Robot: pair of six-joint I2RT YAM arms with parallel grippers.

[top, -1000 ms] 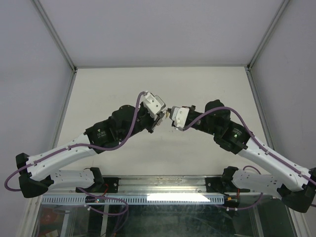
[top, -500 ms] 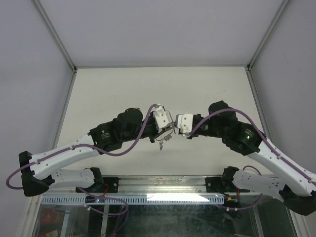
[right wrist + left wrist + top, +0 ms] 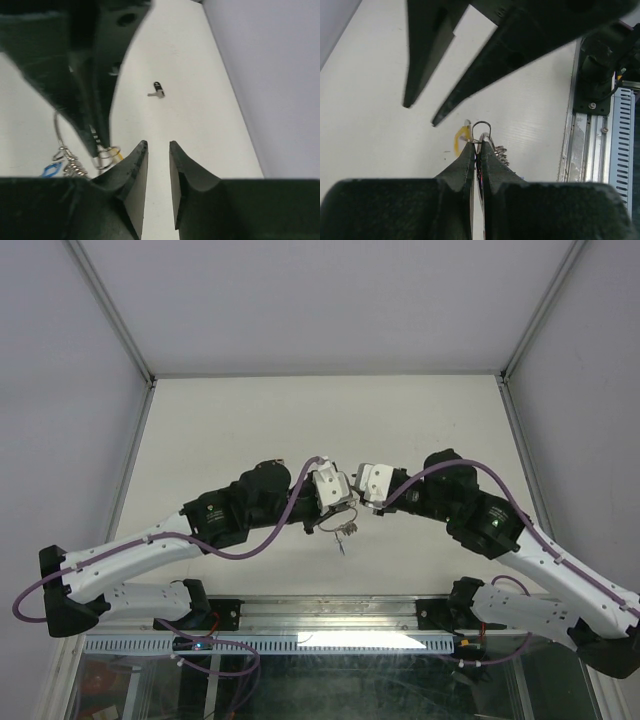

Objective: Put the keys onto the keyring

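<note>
My left gripper is shut on the thin silver keyring and holds it above the table. Its fingertips pinch the wire edge-on. A yellow tag and plain silver key teeth show beside the tips. In the top view the bunch hangs below the gripper. My right gripper is open and empty, just right of the left one. In its view the ring wire, a small ring, a bit of yellow and something blue show.
A small key with a dark head lies alone on the white table further off. The table's side wall rises on the right of that view. A metal rail and the arm bases run along the table's near edge.
My left gripper has turned and moved right and nearer, and the keyring now hangs below it. My right gripper has shifted slightly and stays close to the left one.
</note>
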